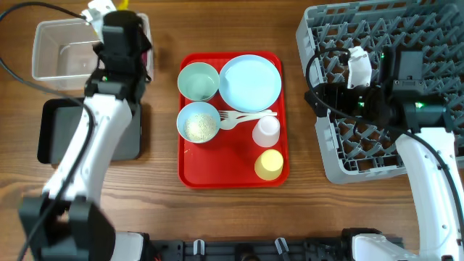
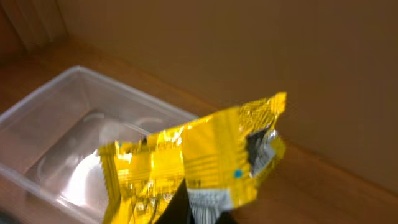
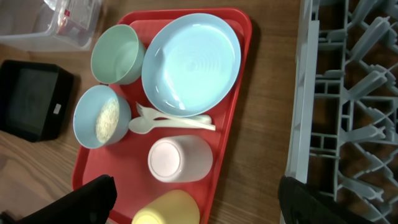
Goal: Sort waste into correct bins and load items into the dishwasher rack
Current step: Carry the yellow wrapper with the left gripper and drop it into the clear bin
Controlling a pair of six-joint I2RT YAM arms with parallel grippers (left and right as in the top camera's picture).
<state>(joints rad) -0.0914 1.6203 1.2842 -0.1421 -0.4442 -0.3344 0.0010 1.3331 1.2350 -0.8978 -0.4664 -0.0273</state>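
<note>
The left gripper [image 2: 189, 210] pinches a yellow shiny wrapper [image 2: 199, 158] by its bottom edge. The wrapper's long side runs sideways and tips up to the right. It hangs above the clear tub [image 2: 43, 118] at the tabletop's far left corner, with the left arm stretched far out. The right gripper [image 3: 202, 205] is wide and holds nothing. It hangs by the dishwasher rack's [image 3: 348, 93] left edge, beside the red tray [image 1: 192, 170].
</note>
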